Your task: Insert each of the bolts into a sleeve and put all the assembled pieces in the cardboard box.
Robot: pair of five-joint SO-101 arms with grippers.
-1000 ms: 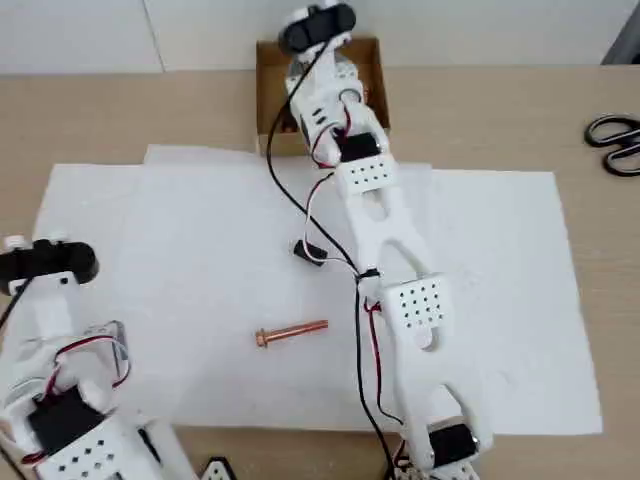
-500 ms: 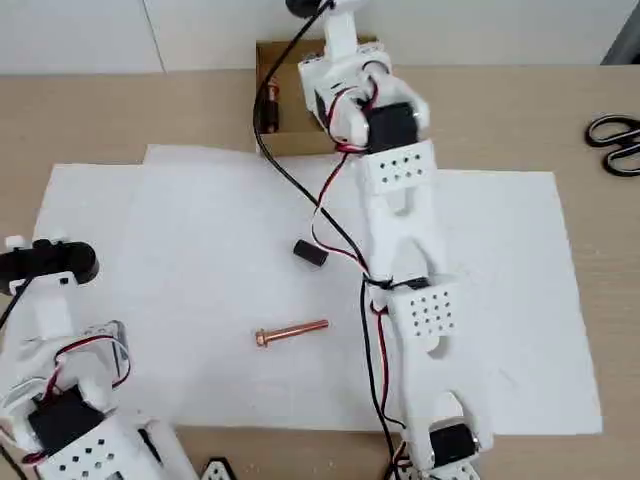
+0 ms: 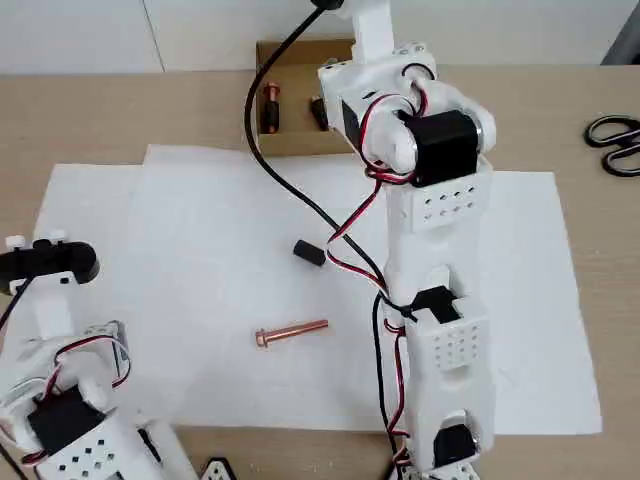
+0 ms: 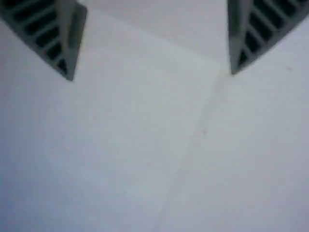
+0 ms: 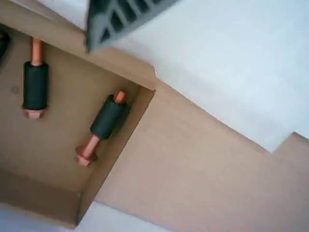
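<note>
At least three assembled pieces (image 5: pixel 104 126) lie in the cardboard box (image 5: pixel 53 150), each a copper bolt run through a black sleeve, side by side but apart. A second ago the right arm (image 3: pixel 440 200) stretched low over the box and hid its inside; it has since lifted and swung aside, so the box floor shows again in the high view. I judge that a delivery has just been finished and the arm is coming away. Whether the right gripper (image 5: pixel 116 17) is spread or closed cannot be told, though nothing shows in its hold. The loose bolt (image 3: pixel 292 332) and the loose sleeve (image 3: pixel 310 252) have not shifted; they rest on the white sheet (image 3: pixel 180 250), near each other but not touching, so one pairing is left to do. The left gripper (image 4: pixel 149 43) has kept to its place over the sheet, jaws wide apart and empty. As for writing, no label, brand or print can be made out on the box, the sheet or either arm.
</note>
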